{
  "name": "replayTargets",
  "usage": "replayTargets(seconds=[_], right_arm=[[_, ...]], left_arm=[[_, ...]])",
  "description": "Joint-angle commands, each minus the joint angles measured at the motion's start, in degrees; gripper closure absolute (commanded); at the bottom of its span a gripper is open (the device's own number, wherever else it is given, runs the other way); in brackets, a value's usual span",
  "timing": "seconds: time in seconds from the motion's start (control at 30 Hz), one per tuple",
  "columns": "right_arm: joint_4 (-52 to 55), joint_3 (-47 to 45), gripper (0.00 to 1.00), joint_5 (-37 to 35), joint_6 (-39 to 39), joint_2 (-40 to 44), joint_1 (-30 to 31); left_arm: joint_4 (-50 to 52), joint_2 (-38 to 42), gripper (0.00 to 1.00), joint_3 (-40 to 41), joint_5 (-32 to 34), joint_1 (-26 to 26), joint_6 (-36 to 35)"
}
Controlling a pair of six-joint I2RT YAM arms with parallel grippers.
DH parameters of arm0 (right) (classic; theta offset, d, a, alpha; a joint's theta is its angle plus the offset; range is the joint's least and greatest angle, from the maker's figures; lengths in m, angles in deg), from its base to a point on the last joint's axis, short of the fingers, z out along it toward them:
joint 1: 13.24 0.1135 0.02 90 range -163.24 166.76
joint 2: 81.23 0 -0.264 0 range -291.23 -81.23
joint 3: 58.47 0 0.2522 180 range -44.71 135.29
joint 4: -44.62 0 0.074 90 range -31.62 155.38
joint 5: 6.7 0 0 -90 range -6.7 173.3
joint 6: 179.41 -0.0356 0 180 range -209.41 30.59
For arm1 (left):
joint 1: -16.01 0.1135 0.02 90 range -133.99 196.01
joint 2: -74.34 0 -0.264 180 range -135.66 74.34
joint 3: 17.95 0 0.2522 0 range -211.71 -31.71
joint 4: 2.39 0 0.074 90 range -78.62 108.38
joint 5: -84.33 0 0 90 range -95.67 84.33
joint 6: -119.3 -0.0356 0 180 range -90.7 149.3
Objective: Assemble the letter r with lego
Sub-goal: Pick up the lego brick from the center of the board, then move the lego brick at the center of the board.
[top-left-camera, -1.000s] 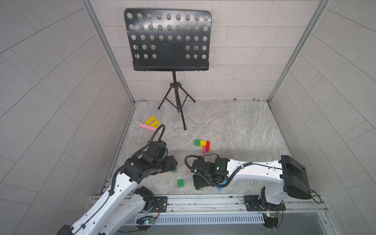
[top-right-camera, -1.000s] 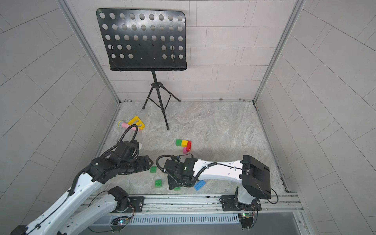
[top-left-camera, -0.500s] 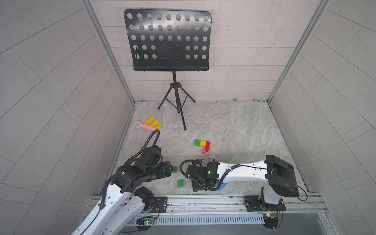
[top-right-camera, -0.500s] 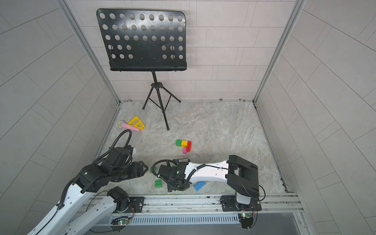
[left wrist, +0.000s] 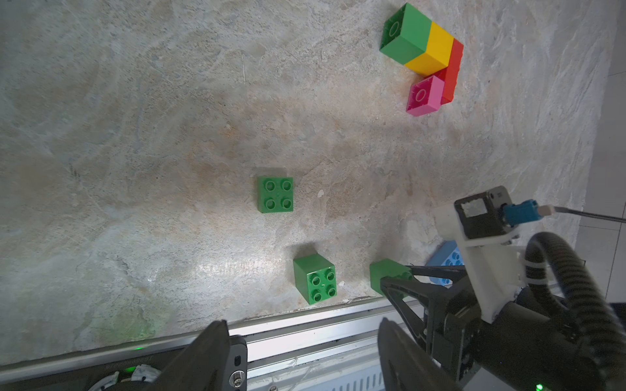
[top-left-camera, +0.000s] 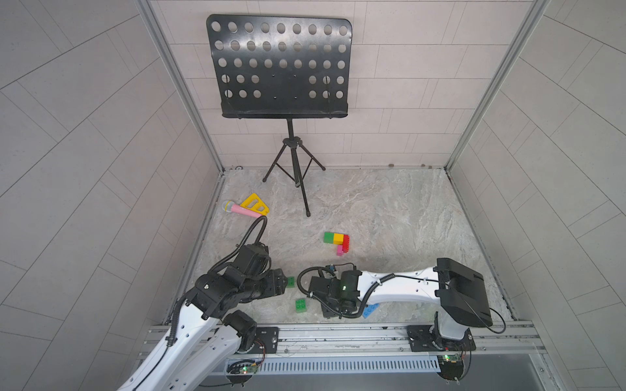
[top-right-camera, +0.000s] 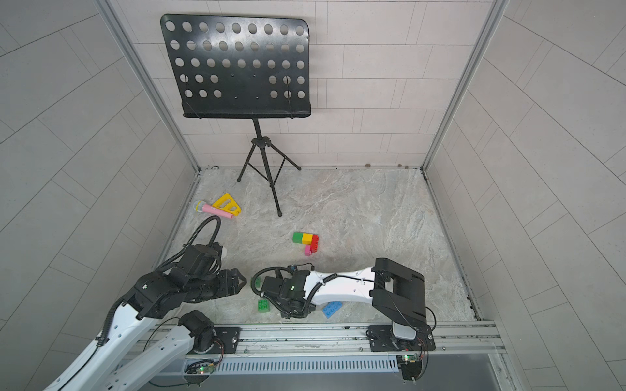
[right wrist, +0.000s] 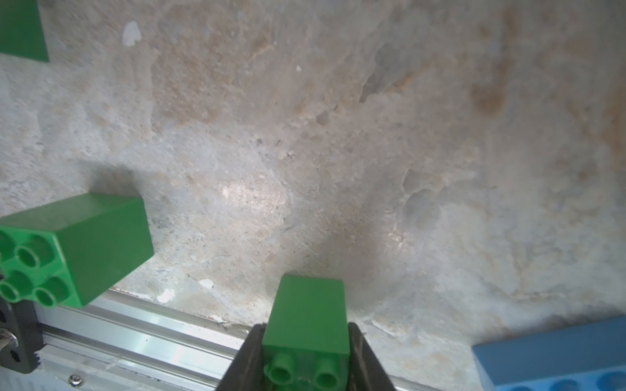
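held green brick (right wrist: 308, 304): pinched in the right gripper (right wrist: 305, 330), jaws pressed onto its two side faces, studs facing back toward the wrist. It's at the near edge of the floor (right wrist: 338, 135), just beside the near rail (right wrist: 142, 342). Lifted or resting, can't tell.

Key relation: the part-built piece (top-left-camera: 336, 241) lies far and slightly right of that grip, well apart. Its long axis runs left-right: green end brick (left wrist: 404, 34), yellow brick (left wrist: 432, 49), then red brick (left wrist: 452, 71) across the right end, with pink brick (left wrist: 425, 96) on the red's left face, near of the yellow. The green end faces left, hollow underside showing. My read: the held brick goes on that end, so its studs must point right. They point up now, so expect a carry toward the far side plus a tilt to the right. The right arm looks nearer and has the part.

left gripper (left wrist: 305, 352): jaws spread wide, nothing between them, near the studs-up green brick (left wrist: 275, 194). The other loose green brick (left wrist: 315, 282) stands upright, studs up too, between the two grippers, by the rail. The blue brick (left wrist: 447, 260) is just right of the held one.

Hidden: in both top views the held brick and the right jaws sit under the right wrist (top-left-camera: 342, 287). The forearm (top-left-camera: 399, 287) covers part of the blue brick, and the studs-up green is half-covered. How firmly pink seats on red, can't make out.
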Motion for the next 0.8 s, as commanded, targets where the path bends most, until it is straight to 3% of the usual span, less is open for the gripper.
replayTargets(seconds=[0.0,0.07,0.2,0.23,0.47,0.6,0.77], right_arm=[[0.49,-0.18,0.69,-1.22,-0.43,-0.34,0.40],[0.91,-0.26,0.75,-1.59,-0.11,-0.06,0.47],[6.96,3.38,0.99,-4.82,3.81,1.07,0.13],[9.10,5.06,1.00,-5.90,5.43,1.65,-0.09],[14.36,16.00,1.00,-5.05,18.49,4.68,-2.91],[12.52,20.36,1.00,-2.23,33.51,4.91,-3.18],[20.12,27.56,1.00,-0.64,50.55,3.10,-6.90]], left_arm=[[1.14,-1.01,0.24,0.89,0.20,-0.15,-0.61],[1.14,-1.84,0.24,0.81,-0.05,-0.15,-0.78],[1.27,-2.52,0.24,0.63,-0.14,-0.20,-0.98],[1.29,-2.37,0.24,0.63,-0.12,-0.15,-0.95],[1.40,-2.42,0.24,0.46,0.20,-0.15,-1.04],[2.76,-1.60,0.24,-0.07,1.58,-0.15,-0.57],[8.40,2.79,0.23,-0.95,6.36,-0.11,3.07]])
